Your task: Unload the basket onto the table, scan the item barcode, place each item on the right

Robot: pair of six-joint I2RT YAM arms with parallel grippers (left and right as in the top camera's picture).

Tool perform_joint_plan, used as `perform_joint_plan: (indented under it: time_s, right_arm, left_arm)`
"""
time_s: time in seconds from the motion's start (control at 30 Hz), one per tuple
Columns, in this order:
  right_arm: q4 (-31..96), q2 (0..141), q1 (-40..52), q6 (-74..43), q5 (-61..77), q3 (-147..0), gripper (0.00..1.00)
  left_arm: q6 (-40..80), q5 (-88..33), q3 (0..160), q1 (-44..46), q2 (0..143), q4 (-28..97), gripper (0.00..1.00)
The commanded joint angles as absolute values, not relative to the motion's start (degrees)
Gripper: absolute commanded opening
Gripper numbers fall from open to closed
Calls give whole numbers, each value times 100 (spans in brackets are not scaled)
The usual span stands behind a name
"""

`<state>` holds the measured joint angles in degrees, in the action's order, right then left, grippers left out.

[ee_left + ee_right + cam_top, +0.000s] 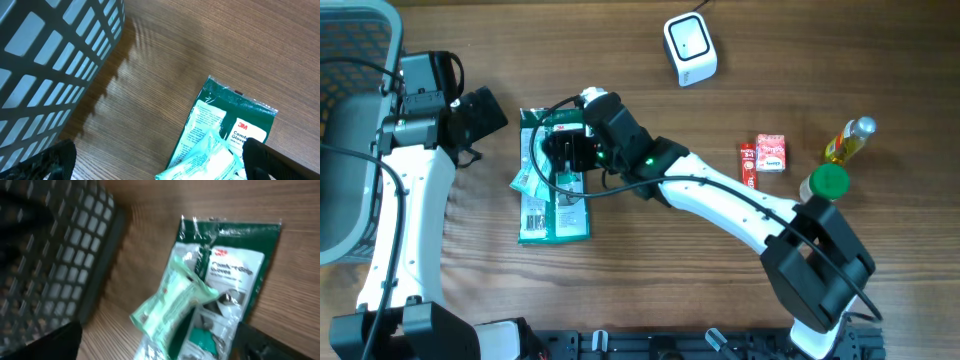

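Right gripper [567, 152], jaws spread wide, over green 3M glove packet [555, 215] on wooden table [720, 100], left gripper [483, 113] likewise parted, near grey basket [355, 45]

The table [720, 90] in front of me is brown wood with a fine grain. At its left edge stands a grey mesh basket [365, 40]. Near the basket a green glove pack [557, 218] lies flat on the wood, and a smaller pale green packet [525, 180] lies over its left side. At the far side, well apart, sits a white scanner [690, 48]. On my right I see a red box [771, 152] with a thin red packet [749, 166] just beside it. Near them are a yellow bottle [846, 143] with a silver cap and a thing with a round green lid [830, 181].
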<state>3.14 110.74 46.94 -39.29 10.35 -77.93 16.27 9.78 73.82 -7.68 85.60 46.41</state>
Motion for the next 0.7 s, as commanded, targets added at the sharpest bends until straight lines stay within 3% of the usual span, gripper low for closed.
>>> perform_joint_plan:
  time_s: [0.0,0.1,0.3,0.67]
  right_arm:
    - [64,11642,4703,-4696,987,-7826,100]
    - [-198,11957,4703,-4764,1304,-7826,89]
    - [-506,12243,4709,-4842,1553,-7826,57]
    - [-530,12250,4945,-4840,1332,-7826,53]
  left_arm:
    - [1697,987,7415,-801,8549,4626,100]
    - [1697,987,7415,-801,8549,4626,100]
    - [1697,987,7415,-801,8549,4626,100]
    - [1697,987,7415,-801,8549,4626,100]
